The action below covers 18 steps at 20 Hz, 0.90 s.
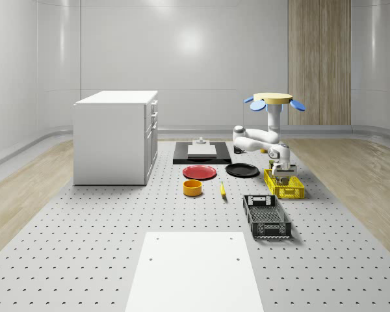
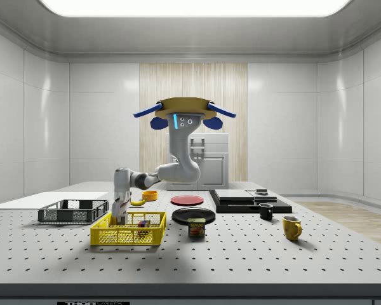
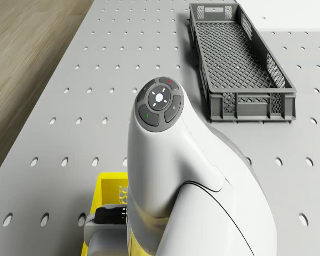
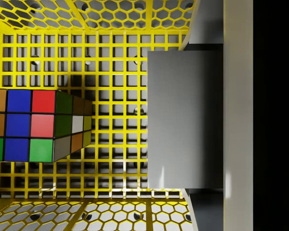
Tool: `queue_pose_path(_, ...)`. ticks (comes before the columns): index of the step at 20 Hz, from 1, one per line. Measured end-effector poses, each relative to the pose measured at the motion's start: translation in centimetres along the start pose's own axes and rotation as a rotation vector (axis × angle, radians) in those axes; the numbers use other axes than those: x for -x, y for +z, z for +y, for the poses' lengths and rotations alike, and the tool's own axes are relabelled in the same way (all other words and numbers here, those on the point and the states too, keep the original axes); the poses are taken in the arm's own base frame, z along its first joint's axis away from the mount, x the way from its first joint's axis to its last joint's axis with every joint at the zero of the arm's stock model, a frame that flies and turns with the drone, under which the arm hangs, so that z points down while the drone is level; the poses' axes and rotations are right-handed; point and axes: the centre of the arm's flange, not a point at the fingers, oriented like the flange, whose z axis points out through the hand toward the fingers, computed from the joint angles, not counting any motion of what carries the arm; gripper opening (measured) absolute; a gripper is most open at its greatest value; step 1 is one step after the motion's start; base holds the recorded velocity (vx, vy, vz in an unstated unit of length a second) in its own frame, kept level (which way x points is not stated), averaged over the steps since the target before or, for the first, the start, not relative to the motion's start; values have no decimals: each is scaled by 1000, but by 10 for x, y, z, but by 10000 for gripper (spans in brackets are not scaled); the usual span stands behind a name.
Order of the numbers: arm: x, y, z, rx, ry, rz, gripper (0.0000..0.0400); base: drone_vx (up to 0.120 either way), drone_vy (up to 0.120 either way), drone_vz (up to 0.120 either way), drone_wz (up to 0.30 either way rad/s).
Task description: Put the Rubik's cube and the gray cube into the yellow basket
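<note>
Yellow basket (image 1: pixel 285 184) sits on the perforated table (image 1: pixel 117 227) directly beneath the gripper (image 1: pixel 285 170), which reaches down into it in the whole-scene view; the drone (image 1: pixel 275 99) hovers above and behind the gripper, with a black plate (image 1: pixel 242 170) and a red plate (image 1: pixel 200 172) off to the side and a dark grey crate (image 1: pixel 267 216) nearer the camera

From the side, the gripper (image 2: pixel 120 216) hangs inside the yellow basket (image 2: pixel 128 231), with the Rubik's cube (image 2: pixel 143 223) just beside it on the basket floor; the drone (image 2: pixel 184 111) hovers up behind it, over the table, and a can (image 2: pixel 197 227) stands a little past the basket

From the drone, the arm (image 3: pixel 170 176) runs down toward the basket (image 3: pixel 104 192), the dark grey crate (image 3: pixel 237 58) lying beyond it

At the wrist, the gray cube (image 4: pixel 185 119) is clamped between the two fingers (image 4: pixel 207 24), above the basket's mesh floor (image 4: pixel 111 62); the Rubik's cube (image 4: pixel 36 126) rests on that floor just beside it
</note>
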Motion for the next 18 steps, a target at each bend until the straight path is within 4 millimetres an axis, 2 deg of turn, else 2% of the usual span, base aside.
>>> queue_pose_path(6,0,20,0,0,0,0,250,0,0,0,0)
queue_pose_path(7,0,23,0,0,0,0,262,0,0,0,0)
queue_pose_path(9,0,27,0,0,0,0,316,0,0,0,0)
queue_pose_path(13,0,21,0,0,0,0,369,0,0,0,0)
queue_pose_path(18,0,4,0,0,0,0,391,0,0,0,0)
